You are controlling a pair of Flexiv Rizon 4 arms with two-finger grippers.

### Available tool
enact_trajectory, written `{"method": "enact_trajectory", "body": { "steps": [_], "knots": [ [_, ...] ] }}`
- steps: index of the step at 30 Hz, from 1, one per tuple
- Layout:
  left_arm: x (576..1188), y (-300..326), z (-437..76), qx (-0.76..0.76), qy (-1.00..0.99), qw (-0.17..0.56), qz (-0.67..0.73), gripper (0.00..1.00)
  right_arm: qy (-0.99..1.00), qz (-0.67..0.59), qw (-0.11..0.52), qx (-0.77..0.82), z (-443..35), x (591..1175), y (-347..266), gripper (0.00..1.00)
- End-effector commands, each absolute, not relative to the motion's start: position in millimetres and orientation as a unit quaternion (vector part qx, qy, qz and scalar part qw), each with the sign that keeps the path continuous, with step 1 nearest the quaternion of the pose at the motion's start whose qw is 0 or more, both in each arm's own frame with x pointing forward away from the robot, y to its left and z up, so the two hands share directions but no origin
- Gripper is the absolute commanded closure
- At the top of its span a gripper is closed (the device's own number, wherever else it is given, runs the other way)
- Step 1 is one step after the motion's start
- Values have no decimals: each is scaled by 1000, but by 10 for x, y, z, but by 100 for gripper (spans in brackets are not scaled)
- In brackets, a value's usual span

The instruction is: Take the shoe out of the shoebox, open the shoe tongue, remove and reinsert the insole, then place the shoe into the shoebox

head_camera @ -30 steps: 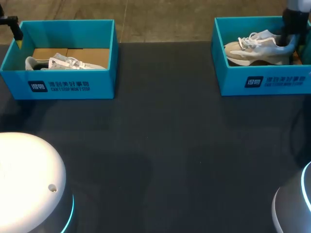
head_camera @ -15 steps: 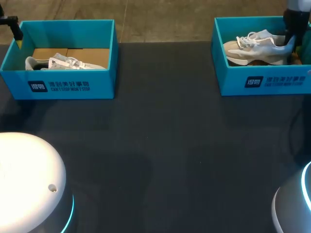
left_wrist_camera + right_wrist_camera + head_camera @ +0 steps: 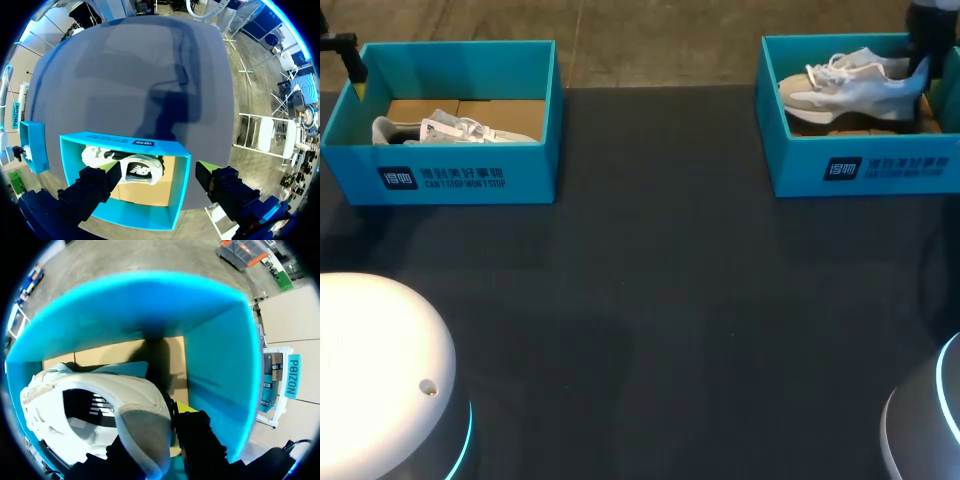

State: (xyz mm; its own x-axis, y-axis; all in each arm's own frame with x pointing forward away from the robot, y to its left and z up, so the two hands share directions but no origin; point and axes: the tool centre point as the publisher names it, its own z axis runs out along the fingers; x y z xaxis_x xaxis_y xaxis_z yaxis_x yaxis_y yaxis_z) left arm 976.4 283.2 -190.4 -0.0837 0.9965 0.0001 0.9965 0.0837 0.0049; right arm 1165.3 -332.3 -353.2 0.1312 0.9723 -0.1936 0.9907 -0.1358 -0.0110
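Two teal shoeboxes stand at the table's far side. In the right shoebox [image 3: 860,165] a white and beige shoe [image 3: 850,88] hangs raised above the cardboard floor, toe pointing left. My right gripper [image 3: 921,60] is shut on its heel. In the right wrist view the shoe's heel [image 3: 142,427] sits between the fingers of my right gripper [image 3: 157,440], inside the box's teal walls [image 3: 215,355]. The left shoebox [image 3: 460,175] holds a second white shoe [image 3: 450,128]. My left gripper [image 3: 160,185] hovers open above that box [image 3: 100,142] and shoe [image 3: 135,170].
The dark table [image 3: 650,300] stretches between the two boxes and toward the near edge. My arms' white bases [image 3: 380,380] rise at the near left and near right corners.
My right gripper has closed on the shoe's heel and lifted it, so the shoe now rides higher in the right box. The left arm has not moved.
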Motion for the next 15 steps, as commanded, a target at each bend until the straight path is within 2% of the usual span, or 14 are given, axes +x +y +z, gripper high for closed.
{"method": "enact_trajectory", "body": {
  "steps": [1,15],
  "knots": [
    [9756,2834,-1901,677,736,1,3,0,648,-69,79,755,-3175,11485,-3301,100],
    [9756,2834,-1901,677,736,1,3,0,616,-84,115,775,-2363,11359,-3436,100]
  ]
}}
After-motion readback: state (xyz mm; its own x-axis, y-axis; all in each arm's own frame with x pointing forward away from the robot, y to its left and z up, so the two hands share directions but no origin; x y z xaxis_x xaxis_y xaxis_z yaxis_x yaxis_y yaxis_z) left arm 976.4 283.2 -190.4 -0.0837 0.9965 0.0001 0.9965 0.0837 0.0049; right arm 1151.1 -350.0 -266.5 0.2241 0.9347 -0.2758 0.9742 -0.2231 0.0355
